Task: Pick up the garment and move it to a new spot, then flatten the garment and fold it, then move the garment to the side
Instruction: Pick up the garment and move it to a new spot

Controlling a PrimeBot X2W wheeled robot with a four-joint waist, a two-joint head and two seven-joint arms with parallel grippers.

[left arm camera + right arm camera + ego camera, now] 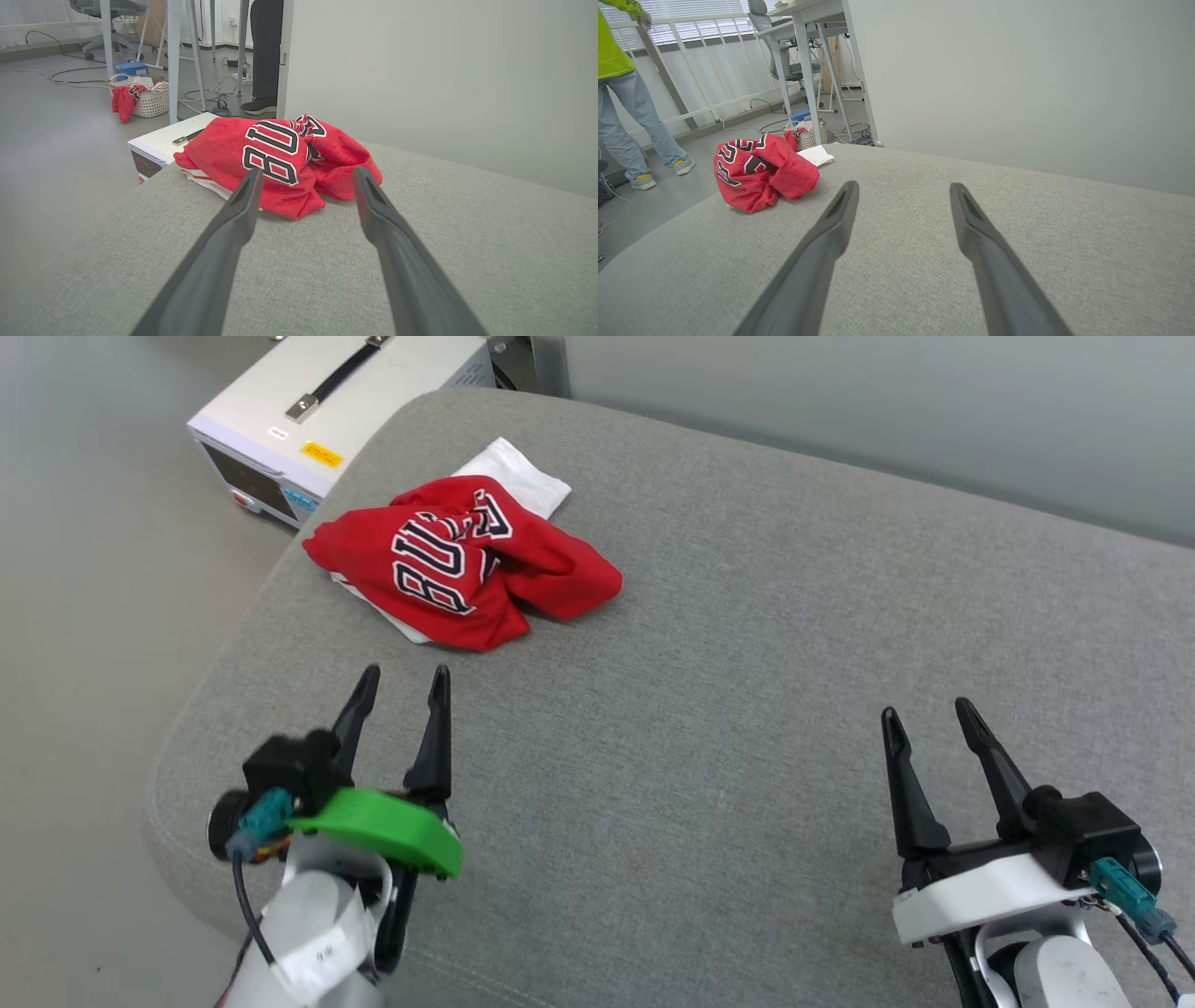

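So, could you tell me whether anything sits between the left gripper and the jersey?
Nothing visible does. The left gripper stands open just short of the jersey, with only bare grey cushion between them. In the left wrist view the crumpled jersey lies straight ahead.

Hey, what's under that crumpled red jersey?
White fabric pokes out from beneath the red jersey at its far edge and near left edge, on the grey padded surface. Whether anything else lies underneath is hidden by the bunched folds.
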